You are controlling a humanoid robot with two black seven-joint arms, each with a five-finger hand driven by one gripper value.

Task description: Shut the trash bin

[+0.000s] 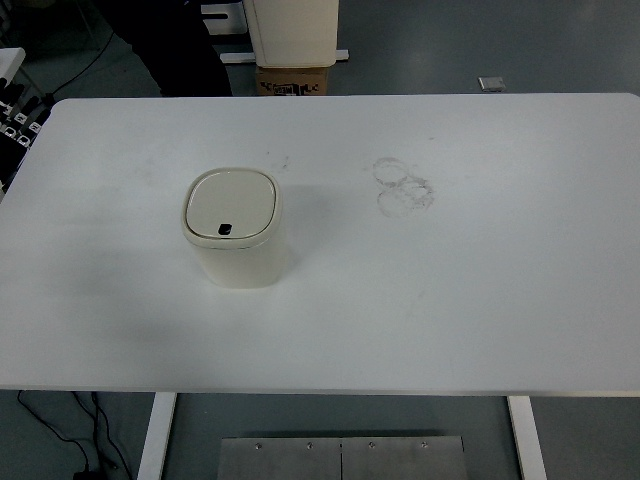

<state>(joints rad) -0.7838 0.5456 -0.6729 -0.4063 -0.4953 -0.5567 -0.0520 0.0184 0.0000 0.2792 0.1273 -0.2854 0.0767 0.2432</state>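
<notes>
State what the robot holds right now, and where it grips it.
Nothing is held. No hand touches the trash bin, which stands alone with its lid down.

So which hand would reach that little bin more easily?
Likely the left. The trash bin stands left of the table's middle, its lid looking already down. A dark shape at the left edge may be the left hand; no right hand shows.

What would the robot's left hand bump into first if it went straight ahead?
Only a sliver of the left hand shows at the picture's left edge, so its aim is unclear. Heading inward over the table, it would probably meet the trash bin first.
</notes>
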